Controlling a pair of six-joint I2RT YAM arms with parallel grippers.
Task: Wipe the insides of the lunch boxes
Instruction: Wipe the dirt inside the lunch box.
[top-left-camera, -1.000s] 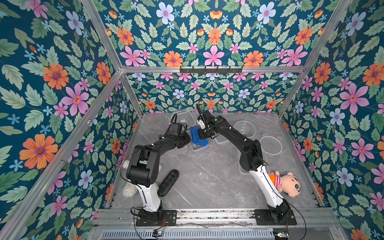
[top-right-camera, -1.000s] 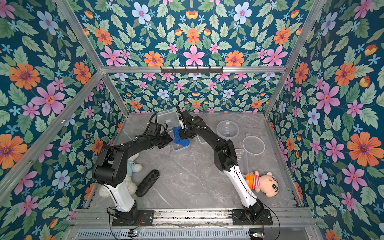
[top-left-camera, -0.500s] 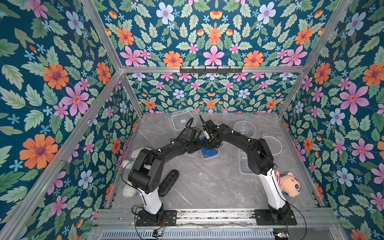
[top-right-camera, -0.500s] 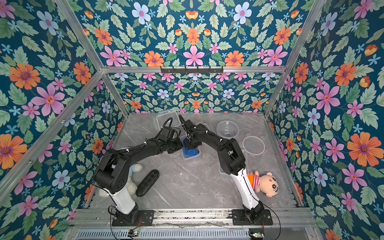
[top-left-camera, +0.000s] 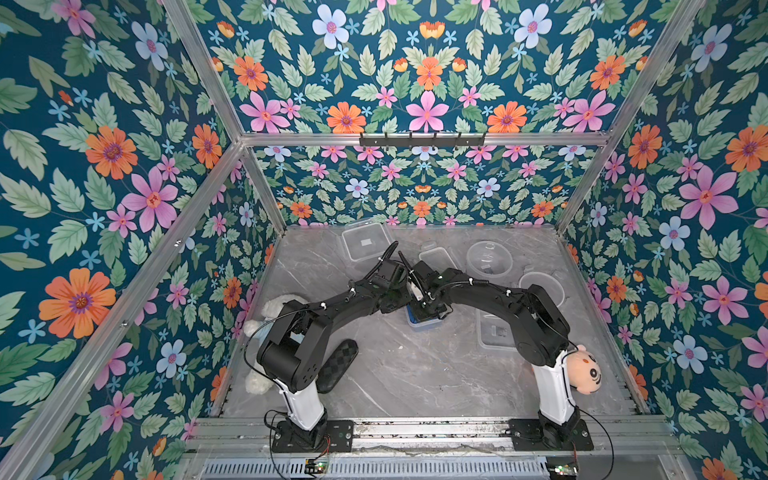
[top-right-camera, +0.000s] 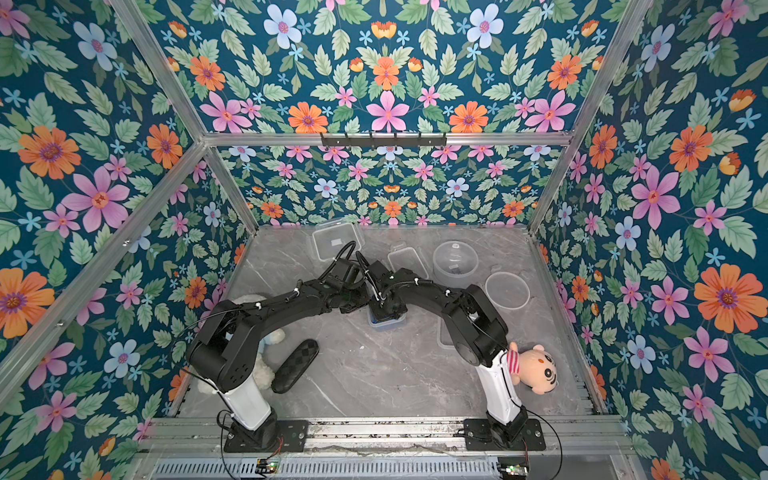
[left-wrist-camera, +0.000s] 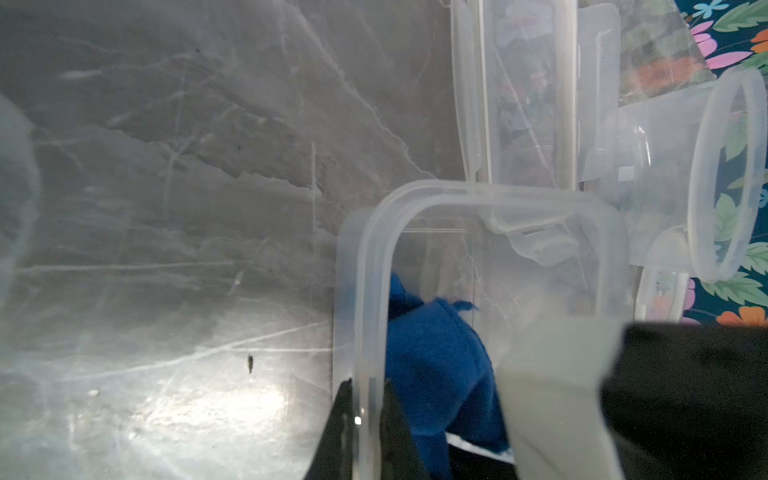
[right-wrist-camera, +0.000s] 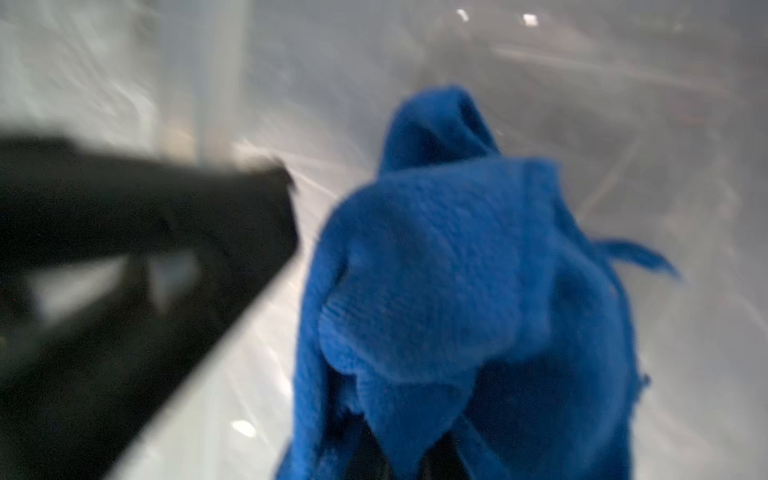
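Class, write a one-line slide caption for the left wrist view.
Left gripper pinches the rim of the small lunch box, blue cloth bunched inside.

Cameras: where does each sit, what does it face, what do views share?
Top views: high in front, looking down at the table; left arm, right arm whole.
Left wrist: along the left gripper, pinching the small lunch box wall.
Right wrist: onto the blue cloth inside that box; right gripper nearly hidden.
Shared: wrist views both show cloth and box.

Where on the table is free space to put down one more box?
Free: the front middle of the table, between the black oblong case and the doll. Crowded: around the small lunch box and the round lunch box.
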